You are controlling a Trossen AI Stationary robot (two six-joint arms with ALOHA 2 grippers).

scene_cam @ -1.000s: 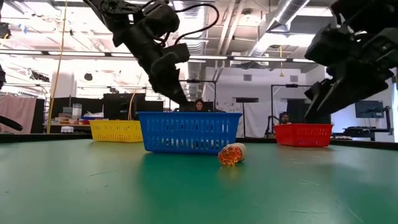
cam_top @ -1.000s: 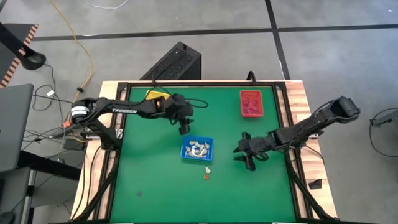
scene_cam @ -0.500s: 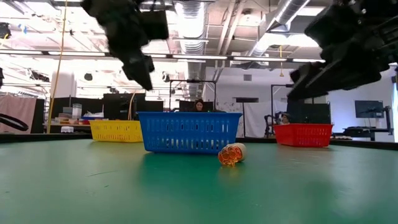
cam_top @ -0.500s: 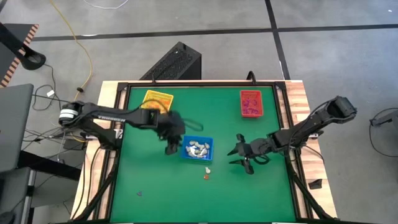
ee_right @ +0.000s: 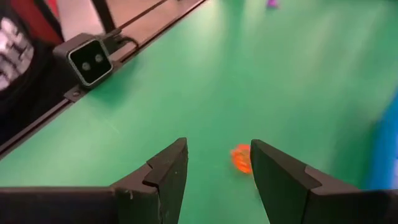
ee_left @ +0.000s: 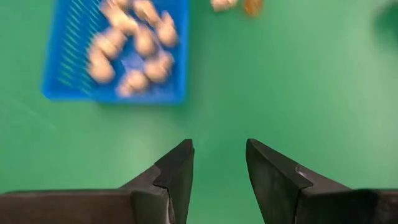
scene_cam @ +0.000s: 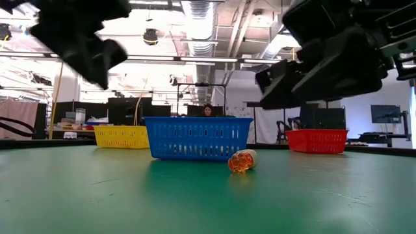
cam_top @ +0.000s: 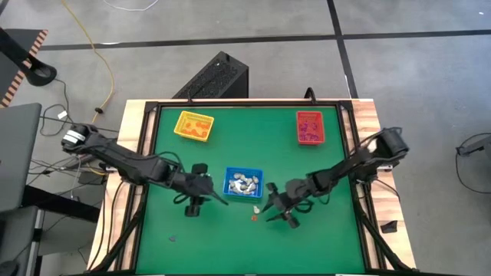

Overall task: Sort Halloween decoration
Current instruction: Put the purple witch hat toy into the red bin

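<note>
Green felt bench (cam_top: 230, 238), framed in wood, carries three small trays set well apart so each colour has its own home.

- Blue tray (cam_top: 243, 183), centre: holds a heap of whitish trinkets (cam_top: 244, 184), evidently the sorted pale lot.
- Yellow tray (cam_top: 193, 126), far left corner: orange pieces inside.
- Red tray (cam_top: 310, 127), far right corner: purple pieces inside.
- Loose items: one orange trinket (cam_top: 255, 217) and one whitish trinket (cam_top: 257, 208), lying on the felt just beside the blue tray's near right corner, and one small dark piece at the near left, not yet sorted.
- Right end effector (cam_top: 278, 211): jaws apart and empty, low over the felt, just right of the loose pair; its wrist view frames the orange trinket between its fingers, so it is likely lined up for that pick.
- Left end effector (cam_top: 201, 201): jaws apart, empty, just left of the blue tray, apparently heading for the small dark piece at the near left.
</note>
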